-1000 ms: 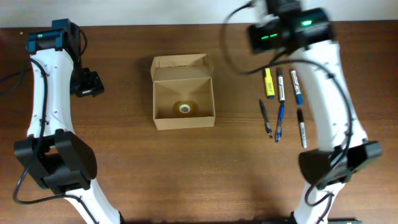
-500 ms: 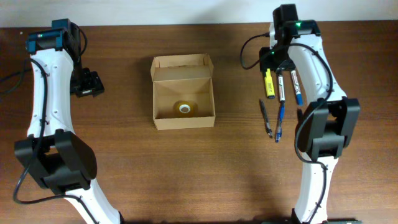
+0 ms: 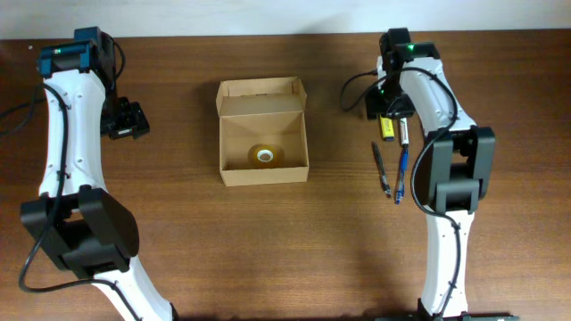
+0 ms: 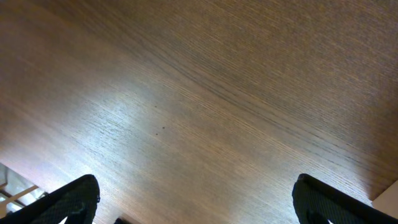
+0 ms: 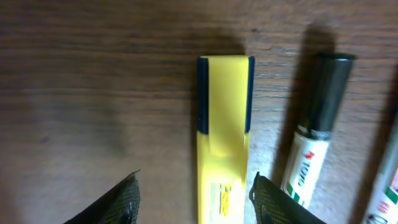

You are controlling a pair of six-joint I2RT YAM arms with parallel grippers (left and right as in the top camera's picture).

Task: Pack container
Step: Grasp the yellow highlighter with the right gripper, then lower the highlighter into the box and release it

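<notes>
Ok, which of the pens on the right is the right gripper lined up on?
The yellow highlighter: it alone lies between the fingers of the open right gripper. The black-capped white marker beside it lies outside them.

I'm looking straight down through the overhead camera onto the whole wooden table [image 3: 285, 250], from far enough off that the left arm [image 3: 67, 116], right arm [image 3: 437, 98] and cardboard box [image 3: 263, 134] are all fitting in frame. The left wrist camera is facing bare wood of that table from well above it. The right wrist camera is pointing down close over the yellow highlighter [image 5: 224, 149] and a black-capped marker [image 5: 314, 137], the pair showing small at the overhead's upper right.
</notes>
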